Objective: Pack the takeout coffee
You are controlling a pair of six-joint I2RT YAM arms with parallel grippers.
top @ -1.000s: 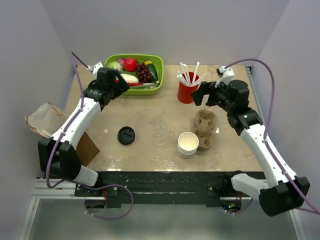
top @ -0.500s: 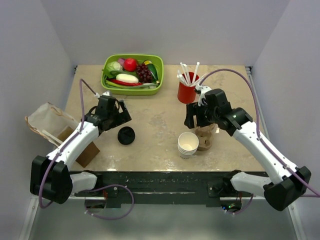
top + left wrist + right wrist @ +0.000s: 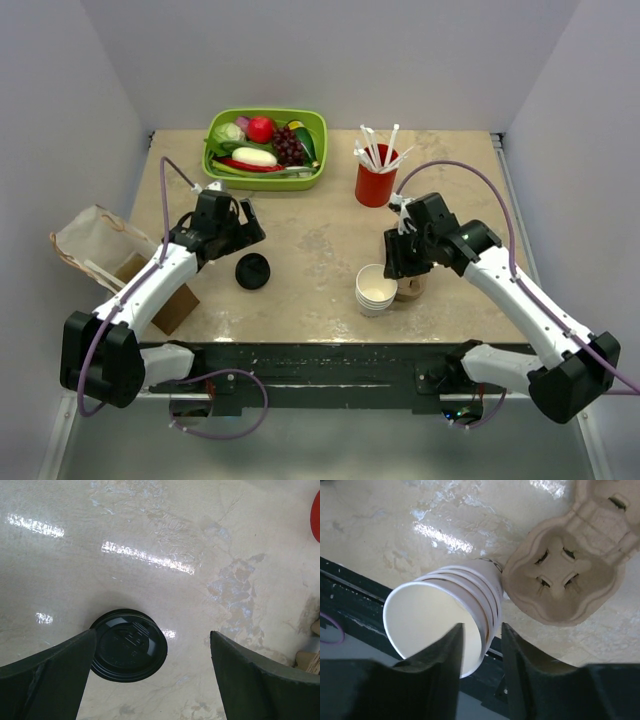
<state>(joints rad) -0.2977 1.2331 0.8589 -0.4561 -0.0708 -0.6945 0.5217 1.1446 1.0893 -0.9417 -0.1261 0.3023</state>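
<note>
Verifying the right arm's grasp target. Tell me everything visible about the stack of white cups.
The cup stack is several lidless white paper cups nested together, rolled rims stepped, the top one empty. It stands upright near the front edge of the table, beside the cardboard carrier. The right claw straddles its top rim, one finger over the inside, one outside; whether they touch it is unclear.

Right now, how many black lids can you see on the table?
1. The black lid lies flat on the table, near the left hand. Another could be hidden from view.
</note>
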